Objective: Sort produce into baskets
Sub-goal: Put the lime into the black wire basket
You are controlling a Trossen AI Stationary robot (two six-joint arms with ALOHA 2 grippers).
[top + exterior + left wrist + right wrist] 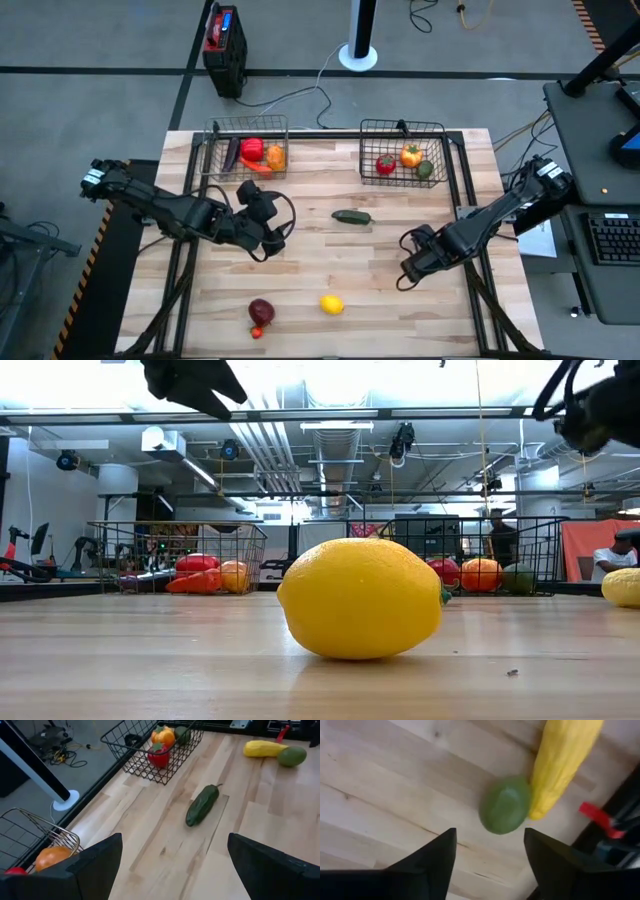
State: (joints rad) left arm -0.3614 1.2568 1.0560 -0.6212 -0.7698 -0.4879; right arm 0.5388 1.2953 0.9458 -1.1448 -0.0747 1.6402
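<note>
Hovering low over the counter's [300, 270] right side, the right hand [490, 855] has its fingers parted and empty, aimed at a round green piece [505, 811] that lies touching a long yellow one [560, 762], probably lining up a pick. Left hand [175, 865] stands wide and empty near mid-counter, facing the cucumber [202, 805], likely its next target. Both baskets [247, 145] [403, 150] sit along the far edge, partly filled; a lemon [332, 304] and a dark red piece [261, 312] wait unsorted near the front.
</note>
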